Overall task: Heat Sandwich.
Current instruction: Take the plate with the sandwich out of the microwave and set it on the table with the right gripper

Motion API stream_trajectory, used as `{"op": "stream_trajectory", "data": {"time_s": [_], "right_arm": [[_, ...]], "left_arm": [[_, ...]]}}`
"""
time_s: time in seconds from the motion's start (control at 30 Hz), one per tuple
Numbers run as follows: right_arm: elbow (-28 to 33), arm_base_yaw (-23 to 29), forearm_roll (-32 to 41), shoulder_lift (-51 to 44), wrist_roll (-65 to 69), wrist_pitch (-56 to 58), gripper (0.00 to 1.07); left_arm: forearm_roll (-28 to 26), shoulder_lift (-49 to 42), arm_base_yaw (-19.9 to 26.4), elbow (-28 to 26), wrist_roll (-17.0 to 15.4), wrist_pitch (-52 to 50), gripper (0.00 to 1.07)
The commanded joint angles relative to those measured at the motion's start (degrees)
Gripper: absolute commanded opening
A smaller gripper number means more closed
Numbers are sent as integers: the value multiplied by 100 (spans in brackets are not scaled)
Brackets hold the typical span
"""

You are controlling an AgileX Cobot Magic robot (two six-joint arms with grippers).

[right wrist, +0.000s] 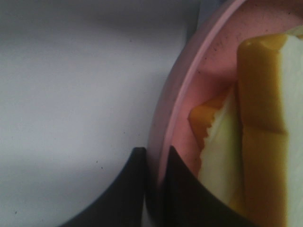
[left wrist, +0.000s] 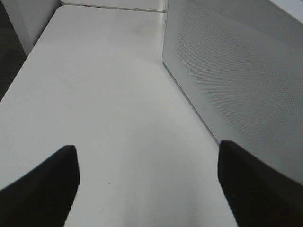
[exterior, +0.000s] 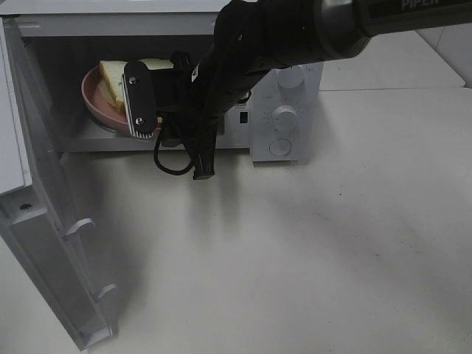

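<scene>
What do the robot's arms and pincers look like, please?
The right arm is glossy black, tube-shaped, with white PIPER lettering; black cables loop below it, ending in a plug. The right pincer has flat black fingers, and the wrist camera's housing has a pale ribbed part. The left pincer shows two dark, wedge-shaped fingertips.

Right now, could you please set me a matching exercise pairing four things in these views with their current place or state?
Things:
1. sandwich
2. pink plate
3. microwave door
4. left gripper

Places or states:
A. swung wide open
B. rim pinched by the right gripper
C. jaws apart above the white table
D. lying on the plate, inside the microwave

Pairs: 1-D, 2-B, 3-A, 4-C.
</scene>
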Motion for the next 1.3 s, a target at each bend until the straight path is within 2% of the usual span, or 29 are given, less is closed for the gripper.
{"op": "stream_trajectory", "data": {"time_s": [0.03, 0.63, 0.87, 1.0, 1.3], "right_arm": [[281, -11, -149, -338, 80, -63, 0], [470, 670, -413, -418, -424, 269, 0], [470, 745, -418, -498, -344, 304, 0], [670, 779, -544, -728, -183, 201, 0], [1725, 791, -573, -1421, -155, -195, 0]], "left_arm": [[40, -97, 29, 11, 6, -86, 76], [40, -97, 29, 11, 6, -86, 76], [40, -97, 29, 11, 6, -86, 76], [40, -97, 29, 11, 6, -86, 76], [40, -97, 29, 11, 6, -86, 76]]}}
